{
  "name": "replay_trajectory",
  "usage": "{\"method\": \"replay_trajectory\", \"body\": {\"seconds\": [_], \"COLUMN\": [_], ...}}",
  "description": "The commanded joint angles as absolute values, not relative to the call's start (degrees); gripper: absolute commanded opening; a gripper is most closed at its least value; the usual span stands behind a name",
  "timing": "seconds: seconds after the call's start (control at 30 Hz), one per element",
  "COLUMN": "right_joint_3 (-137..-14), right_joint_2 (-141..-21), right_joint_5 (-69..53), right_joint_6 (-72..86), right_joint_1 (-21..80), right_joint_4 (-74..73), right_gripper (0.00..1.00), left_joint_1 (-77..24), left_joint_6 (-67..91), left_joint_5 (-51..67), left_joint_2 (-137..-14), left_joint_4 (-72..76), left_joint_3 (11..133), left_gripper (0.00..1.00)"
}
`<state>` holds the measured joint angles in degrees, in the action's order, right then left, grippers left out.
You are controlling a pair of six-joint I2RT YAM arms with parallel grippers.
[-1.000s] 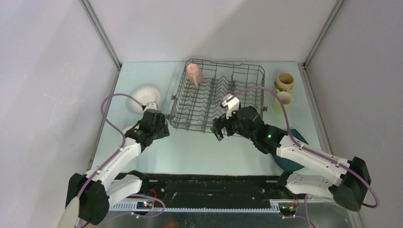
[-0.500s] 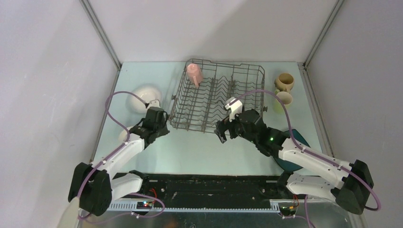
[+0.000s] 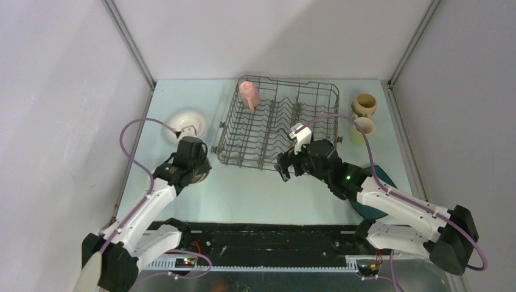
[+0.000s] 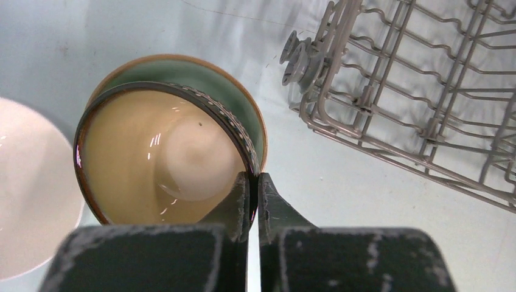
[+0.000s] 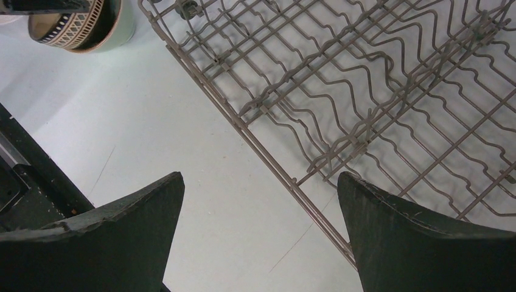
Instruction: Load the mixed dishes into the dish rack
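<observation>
L gripper (image 4: 249, 185): jaws closed down tight on the rim of the dark brown bowl (image 4: 140, 158), one finger inside the wall, one outside. The rim is dark w/ a patterned band and the inside is cream and glossy. That bowl is tilted and being lifted out of the pale green bowl (image 4: 213, 79), a bit off-centre, so a crescent of green shows at the far side. The green one is on the table (image 3: 261, 188), just off the near-left corner of the dish rack (image 3: 289, 83) and not touching it.

A white dish (image 4: 27, 182) lies right beside the two bowls on their left. It's only partly in frame, so can't tell if it's a plate or a bowl. In the top view a white bowl (image 3: 185, 120) sits on the table just beyond the L wrist, left of the rack.

R gripper (image 5: 260, 182): jaws spread wide w/ nothing between them. It hangs over the rack's near edge, w/ wire grid and bare table below the fingers. The R wrist cam catches the patterned bowl and the green one at top left.

Rack: grey wire, centre-back of the table. The pink mug (image 3: 248, 96) stands in its far-left corner, and the rest of the tines show nothing loaded.

On the table right of the rack are the tan mug (image 3: 364, 104), and the light-green mug (image 3: 364, 128) just in front of it, close together. The dark teal round plate (image 3: 367, 210) lies flat near right, partly hidden under the R arm.
</observation>
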<state>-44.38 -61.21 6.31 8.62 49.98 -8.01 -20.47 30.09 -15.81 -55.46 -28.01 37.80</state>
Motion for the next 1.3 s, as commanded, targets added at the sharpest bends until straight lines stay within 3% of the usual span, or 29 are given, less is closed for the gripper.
{"method": "replay_trajectory", "body": {"seconds": [0.0,0.17,0.33,0.53,0.67,0.87,1.07,1.27], "right_joint_3": [-44.31,-44.3,-44.27,-44.34,-44.3,-44.34,-44.38,-46.33], "right_joint_2": [-60.67,-60.58,-59.82,-59.51,-59.84,-62.21,-66.23,-71.08], "right_joint_5": [6.55,5.72,-3.68,-7.11,-7.59,-0.78,13.96,17.51], "right_joint_6": [9.49,9.81,12.46,14.09,15.67,17.34,24.02,22.95], "right_joint_1": [49.59,49.36,47.05,48.24,51.16,57.39,59.43,61.21], "right_joint_4": [-5.55,-5.09,-3.9,2.31,8.37,19.96,26.91,29.32], "right_gripper": [1.0,1.0,1.0,0.99,1.0,1.0,1.0,1.0], "left_joint_1": [-20.48,-20.41,-20.35,-20.3,-20.3,-20.67,-22.18,-22.94], "left_joint_6": [31.33,31.26,31.42,35.41,45.22,67.01,70.25,71.52], "left_joint_5": [-16.09,-16.19,-13.13,1.03,13.48,23.82,19.61,19.29], "left_joint_2": [-50.15,-45.33,-42.12,-39.12,-38.54,-39.58,-40.51,-42.06], "left_joint_4": [-31.4,-35.88,-38.0,-34.32,-23.33,12.91,16.18,16.17], "left_joint_3": [43.34,46.9,51.95,54.48,51.82,39.33,38.25,39.19], "left_gripper": [0.0,0.0,0.0,0.0,0.0,0.0,0.0,0.0]}}
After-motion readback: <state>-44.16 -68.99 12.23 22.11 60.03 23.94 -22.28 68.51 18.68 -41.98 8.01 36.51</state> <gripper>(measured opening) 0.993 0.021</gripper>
